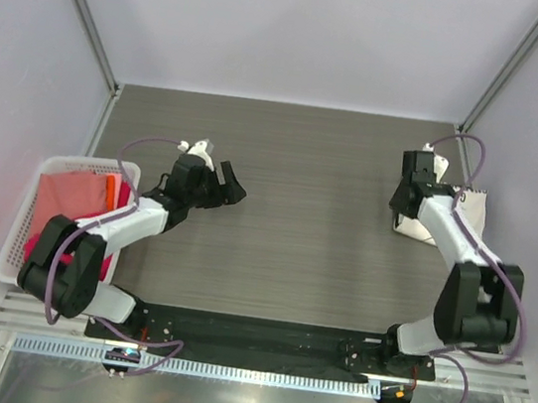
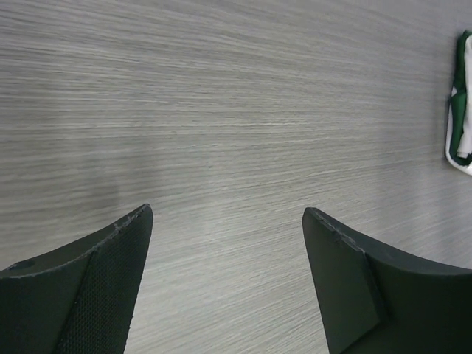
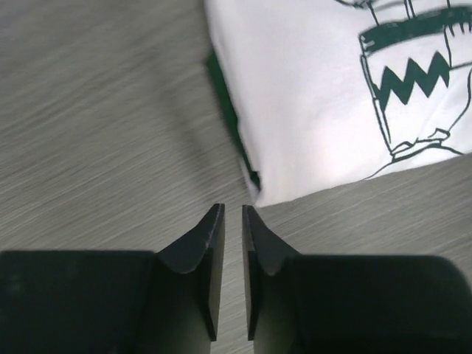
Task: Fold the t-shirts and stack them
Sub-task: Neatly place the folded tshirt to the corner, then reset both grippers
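Note:
A folded cream t-shirt [image 1: 474, 205] with dark green print lies at the table's right side. In the right wrist view the cream t-shirt [image 3: 324, 96] shows dark green fabric [image 3: 225, 96] along its left edge. My right gripper [image 3: 233, 209] is shut and empty, its tips just short of the shirt's near corner; from above the right gripper [image 1: 404, 203] is over the shirt's left edge. My left gripper [image 1: 231, 186] is open and empty over bare table left of centre. Its fingers [image 2: 110, 280] frame bare wood, with the folded shirt [image 2: 461, 103] at the far right edge.
A white lattice basket [image 1: 20, 227] stands at the left table edge, holding a salmon-pink shirt [image 1: 74, 199] and magenta cloth [image 1: 34, 244]. Grey walls enclose the table on three sides.

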`<action>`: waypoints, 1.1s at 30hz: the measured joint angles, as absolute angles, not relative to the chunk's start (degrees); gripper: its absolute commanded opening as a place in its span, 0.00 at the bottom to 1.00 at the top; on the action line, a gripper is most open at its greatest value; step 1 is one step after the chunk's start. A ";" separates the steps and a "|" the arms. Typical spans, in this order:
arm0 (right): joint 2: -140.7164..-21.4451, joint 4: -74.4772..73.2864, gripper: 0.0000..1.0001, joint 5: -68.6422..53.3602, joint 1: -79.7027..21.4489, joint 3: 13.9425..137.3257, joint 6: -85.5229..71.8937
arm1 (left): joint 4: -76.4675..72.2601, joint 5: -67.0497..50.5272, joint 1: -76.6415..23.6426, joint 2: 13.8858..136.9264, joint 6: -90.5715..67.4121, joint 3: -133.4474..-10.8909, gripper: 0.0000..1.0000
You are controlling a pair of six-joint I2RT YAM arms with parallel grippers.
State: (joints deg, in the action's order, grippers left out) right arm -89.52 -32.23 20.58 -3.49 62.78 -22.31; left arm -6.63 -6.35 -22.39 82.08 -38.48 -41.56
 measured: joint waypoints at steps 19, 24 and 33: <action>-54.24 -8.78 1.00 9.21 -17.96 29.78 -21.98 | -4.21 9.15 -24.91 48.45 -38.96 -25.34 1.00; -52.73 -1.83 1.00 7.77 -17.96 24.88 -24.01 | -1.45 14.57 -24.84 43.48 -38.41 -19.33 1.00; -47.57 6.11 1.00 6.39 -17.96 14.70 -25.98 | -3.53 12.93 -24.84 42.28 -35.90 -17.56 1.00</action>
